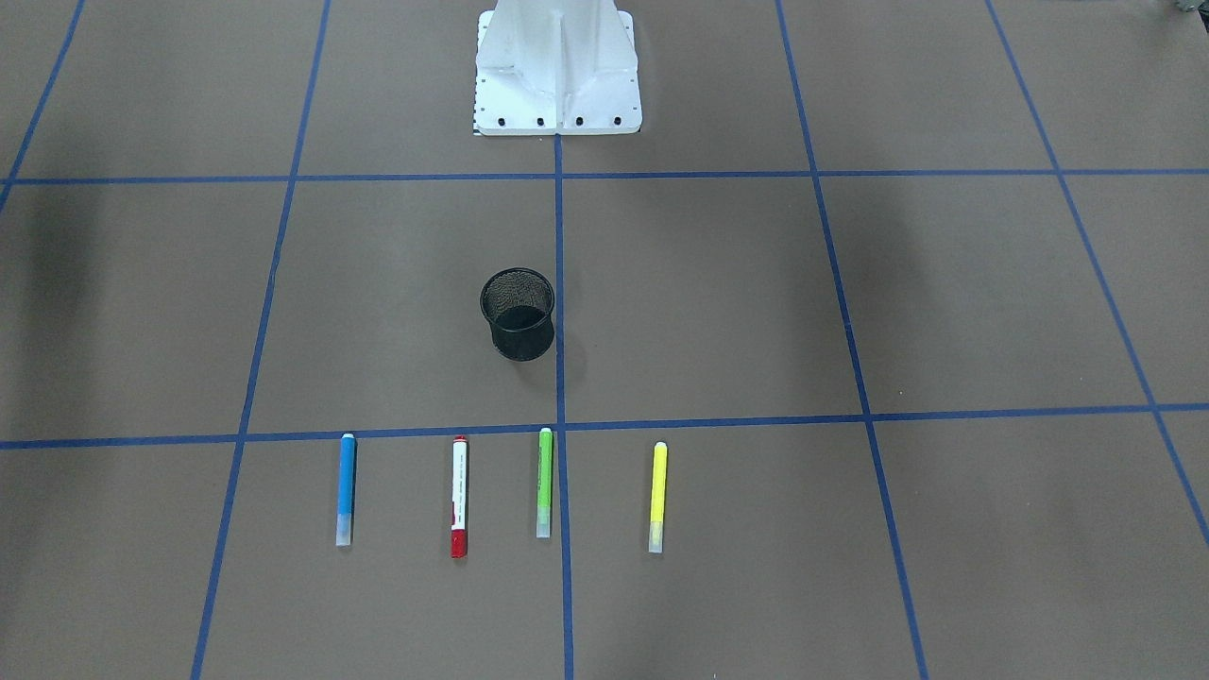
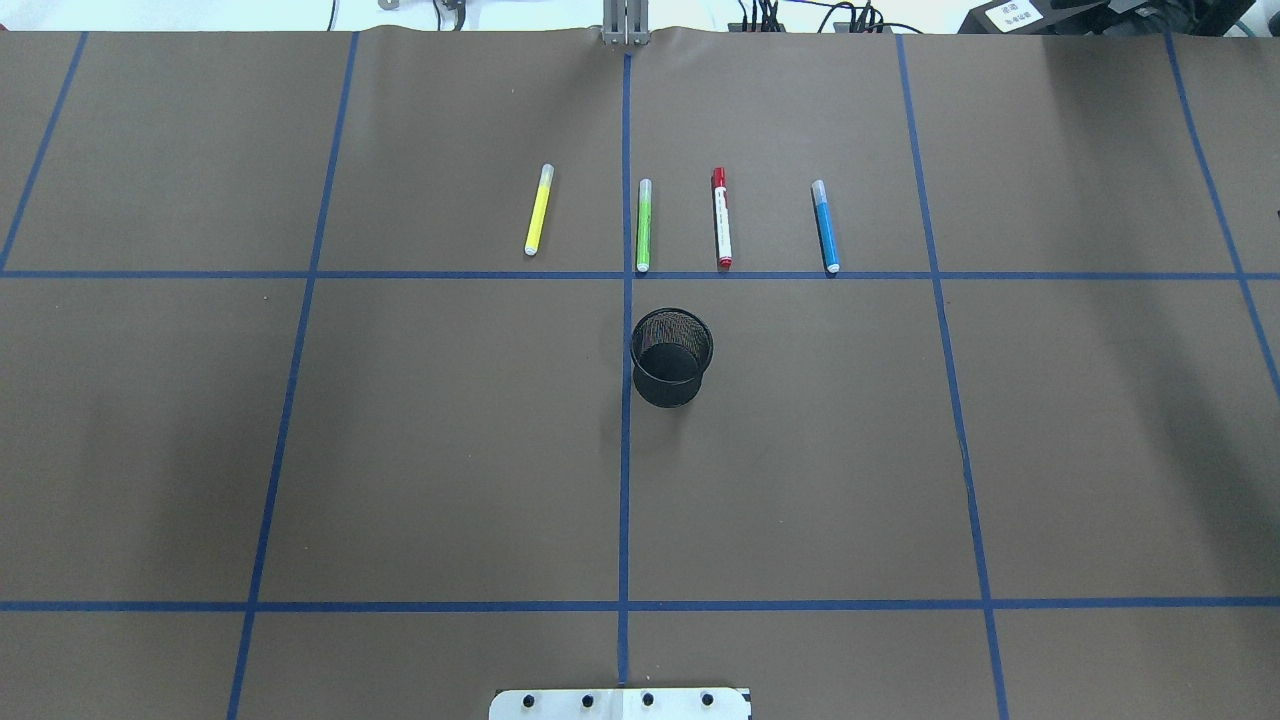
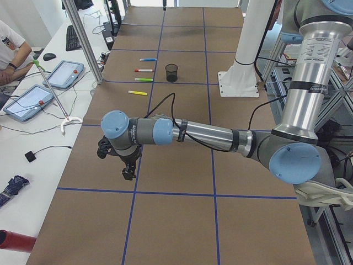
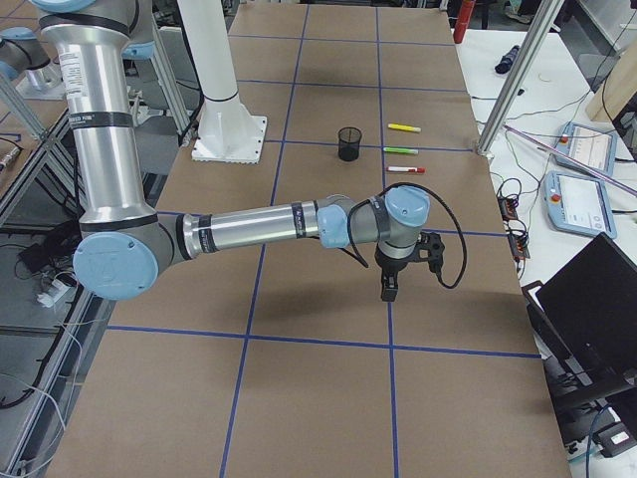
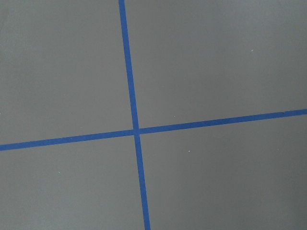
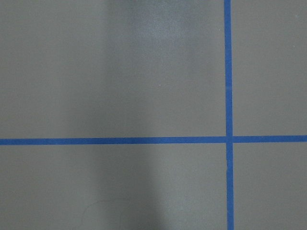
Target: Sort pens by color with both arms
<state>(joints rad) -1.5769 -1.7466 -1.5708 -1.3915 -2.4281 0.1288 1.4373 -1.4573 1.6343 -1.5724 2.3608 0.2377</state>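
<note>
Four pens lie side by side in a row on the brown table: blue (image 1: 347, 488), white-barrelled with red ends (image 1: 459, 496), light green (image 1: 545, 482) and yellow (image 1: 657, 496). In the overhead view they read yellow (image 2: 538, 210), green (image 2: 643, 226), red-ended (image 2: 721, 218), blue (image 2: 825, 226). My left gripper (image 3: 128, 174) shows only in the exterior left view, high over the table far from the pens. My right gripper (image 4: 388, 291) shows in the exterior right view and at the top edge of the exterior left view, also far from them. I cannot tell if either is open or shut. Both wrist views show only table and blue tape.
A black mesh cup (image 1: 518, 314) stands upright between the pens and the white mounting base (image 1: 557, 71); it also shows in the overhead view (image 2: 671, 356). Blue tape lines grid the table. An operator (image 3: 11, 49) sits at a side table with tablets (image 3: 63, 74).
</note>
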